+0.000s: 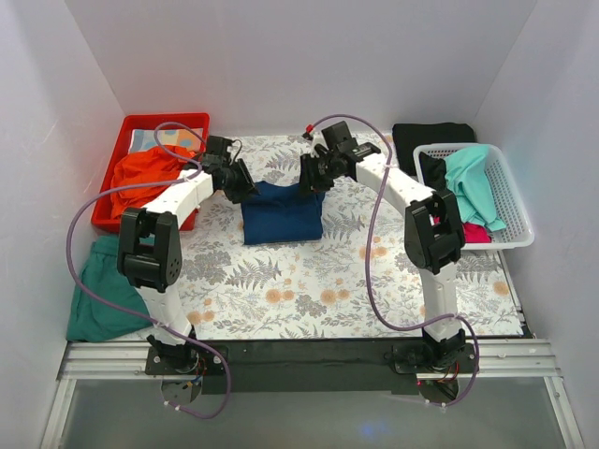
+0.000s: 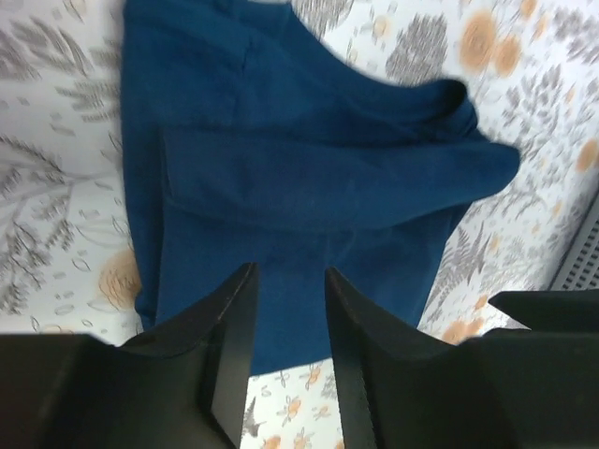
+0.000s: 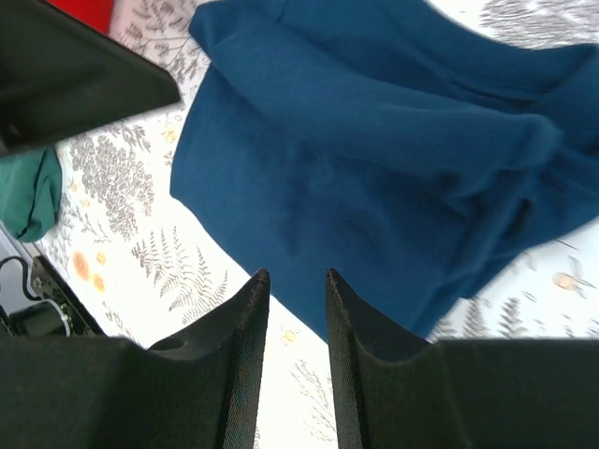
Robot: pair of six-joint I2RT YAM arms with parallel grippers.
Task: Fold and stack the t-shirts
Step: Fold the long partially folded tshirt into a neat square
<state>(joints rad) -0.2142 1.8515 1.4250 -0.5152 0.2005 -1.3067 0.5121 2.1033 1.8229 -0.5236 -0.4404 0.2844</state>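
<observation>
A navy blue t-shirt [image 1: 281, 213] lies folded into a rough rectangle on the fern-print tablecloth [image 1: 309, 281] at mid-table. It fills much of the left wrist view [image 2: 281, 178] and the right wrist view [image 3: 374, 159], with creased layers. My left gripper [image 1: 245, 190] hovers at its far left corner, open and empty [image 2: 290, 271]. My right gripper [image 1: 312, 182] hovers at its far right corner, open and empty [image 3: 298, 274]. No white chest mark shows.
A red bin [image 1: 140, 126] at the far left holds an orange-red shirt [image 1: 140, 173]. A dark green shirt [image 1: 103, 290] lies off the cloth's left edge. A white basket [image 1: 510, 201] at the right holds turquoise [image 1: 473, 182], black and pink shirts. A black shirt [image 1: 426, 136] lies behind it.
</observation>
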